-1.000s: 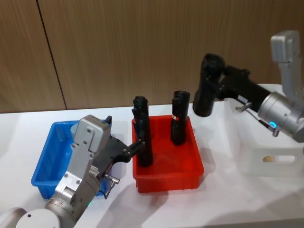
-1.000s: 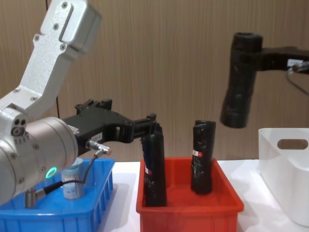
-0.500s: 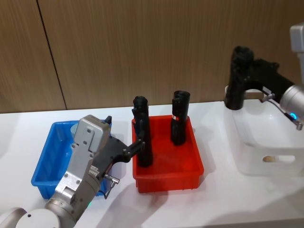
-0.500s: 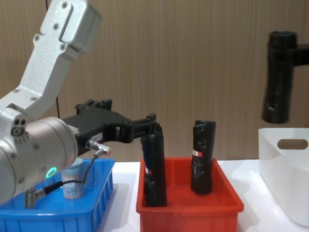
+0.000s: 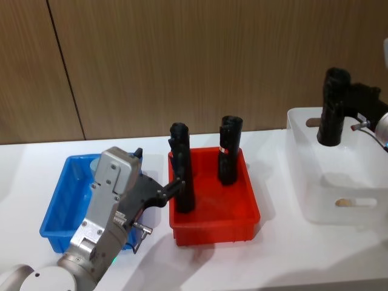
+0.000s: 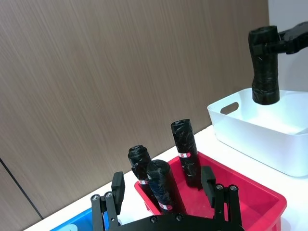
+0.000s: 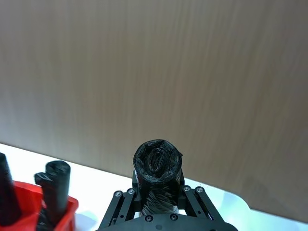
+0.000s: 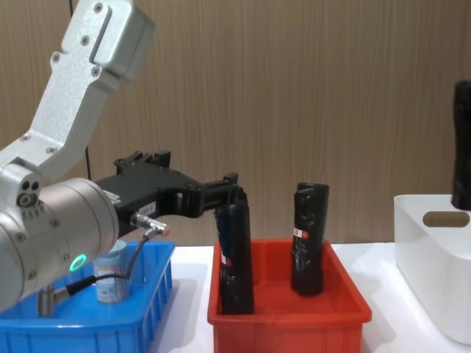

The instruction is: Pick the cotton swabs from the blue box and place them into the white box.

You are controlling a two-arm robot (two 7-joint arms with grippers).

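Task not advanced: right gripper (image 7: 159, 195) clamps a black tube (image 5: 333, 108) over the white box (image 5: 300, 182), left gripper (image 8: 234, 185) spread beside red bin (image 5: 212, 227), cotton swabs tub (image 8: 110, 278) remains in blue box (image 5: 57, 227).

Four black tubes: three (image 6: 183, 151) standing in the one red bin (image 5: 212, 209), one (image 5: 333, 107) up high. One swab tub (image 8: 110, 278), one blue box (image 5: 57, 212), one white box (image 5: 339, 182).
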